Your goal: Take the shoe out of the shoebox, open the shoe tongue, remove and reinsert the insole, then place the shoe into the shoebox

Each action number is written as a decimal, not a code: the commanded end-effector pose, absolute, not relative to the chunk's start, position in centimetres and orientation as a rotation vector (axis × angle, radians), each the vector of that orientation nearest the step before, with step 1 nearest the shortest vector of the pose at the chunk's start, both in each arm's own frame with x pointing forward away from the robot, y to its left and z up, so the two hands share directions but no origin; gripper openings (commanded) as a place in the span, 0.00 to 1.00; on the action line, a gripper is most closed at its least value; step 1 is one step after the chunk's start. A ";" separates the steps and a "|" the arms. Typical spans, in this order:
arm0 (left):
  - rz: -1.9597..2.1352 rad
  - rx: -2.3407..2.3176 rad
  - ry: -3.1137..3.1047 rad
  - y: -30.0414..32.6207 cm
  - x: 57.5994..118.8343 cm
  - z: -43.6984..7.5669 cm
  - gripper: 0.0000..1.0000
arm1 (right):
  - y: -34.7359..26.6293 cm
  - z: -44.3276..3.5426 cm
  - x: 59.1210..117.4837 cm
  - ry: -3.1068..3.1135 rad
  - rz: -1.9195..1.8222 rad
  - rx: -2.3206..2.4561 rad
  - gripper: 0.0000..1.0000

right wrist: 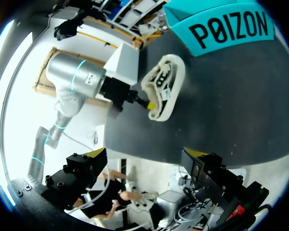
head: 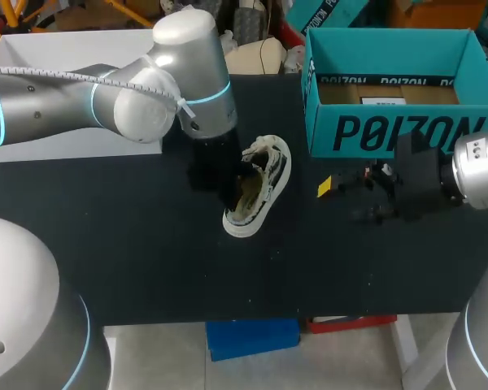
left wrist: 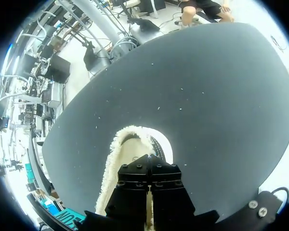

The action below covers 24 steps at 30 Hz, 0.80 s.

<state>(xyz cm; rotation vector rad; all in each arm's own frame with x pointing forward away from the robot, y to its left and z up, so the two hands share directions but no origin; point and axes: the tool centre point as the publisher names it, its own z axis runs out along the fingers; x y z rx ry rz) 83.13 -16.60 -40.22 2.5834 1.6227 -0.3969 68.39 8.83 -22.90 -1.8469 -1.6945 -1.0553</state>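
Observation:
A white-soled shoe (head: 264, 191) with fleece lining lies on the black table, left of the teal shoebox (head: 390, 130). My left gripper (head: 237, 185) reaches down into the shoe's opening. In the left wrist view its fingers (left wrist: 149, 166) are pressed together inside the fleece-edged shoe (left wrist: 116, 149), and their tips are hidden, so I cannot tell whether anything is pinched. The right wrist view shows the shoe (right wrist: 167, 86) ahead with the left gripper's tip in it, and the shoebox (right wrist: 226, 26) beyond. My right gripper (head: 346, 199) (right wrist: 145, 154) hovers wide open right of the shoe, holding nothing.
A white box (head: 65, 41) stands at the back left, partly behind my left arm (head: 146, 97). The shoebox is open at the top, with brown cardboard on its floor. Bare black tabletop (head: 146, 260) stretches in front of the shoe.

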 end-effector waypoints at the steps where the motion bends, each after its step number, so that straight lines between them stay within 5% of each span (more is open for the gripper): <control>1: -0.387 2.607 1.625 -17.3 83.5 -41.1 0.00 | 8.9 -22.9 68.4 -1.695 -1.054 -1.849 1.00; 24: -0.331 2.668 1.589 -18.5 83.4 -42.5 0.00 | 8.9 -22.9 68.4 -1.695 -1.054 -1.849 1.00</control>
